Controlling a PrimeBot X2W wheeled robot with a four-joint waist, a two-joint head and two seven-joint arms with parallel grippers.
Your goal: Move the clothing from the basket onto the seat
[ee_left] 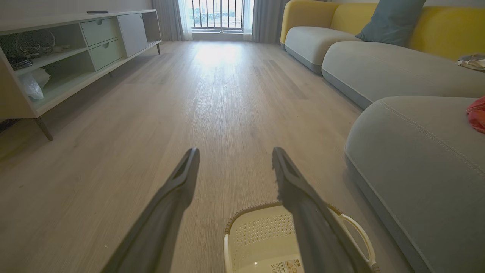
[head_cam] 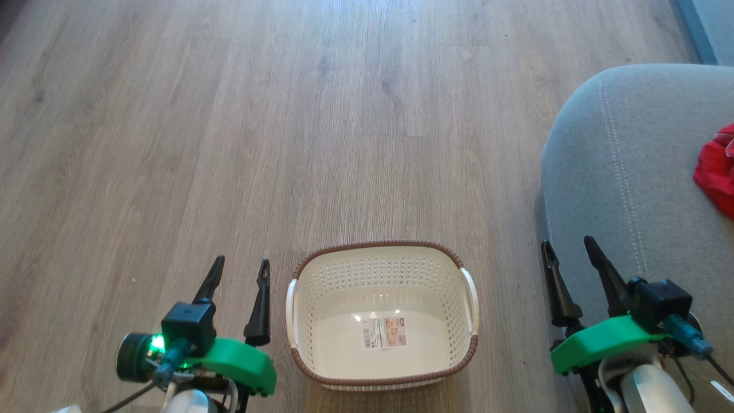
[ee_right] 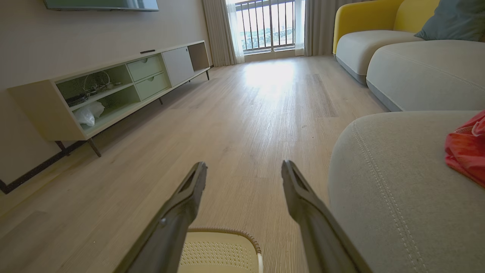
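Crumpled bright red clothing [head_cam: 717,172] on the grey seat [head_cam: 619,189]

- The floor [head_cam: 367,86] is pale grey-brown wood-grain plank with a low satin sheen.
- The basket [head_cam: 375,269] is smooth cream plastic with perforated walls. Its bottom is glossy enough to carry small spots of light.
- The basket's rim [head_cam: 373,244] is brown plastic moulded to a woven texture.
- The label [head_cam: 384,332] on the basket's bottom is printed paper.
- The seat [head_cam: 596,189] is matt grey woven cloth with a pale stitched seam.
- The clothing [head_cam: 714,172] is soft, crumpled, matt red cloth.
- The left gripper [head_cam: 242,260] and right gripper [head_cam: 566,241] have dark matt fingers [head_cam: 259,310], plastic by the look, on smooth green plastic mounts [head_cam: 241,361].
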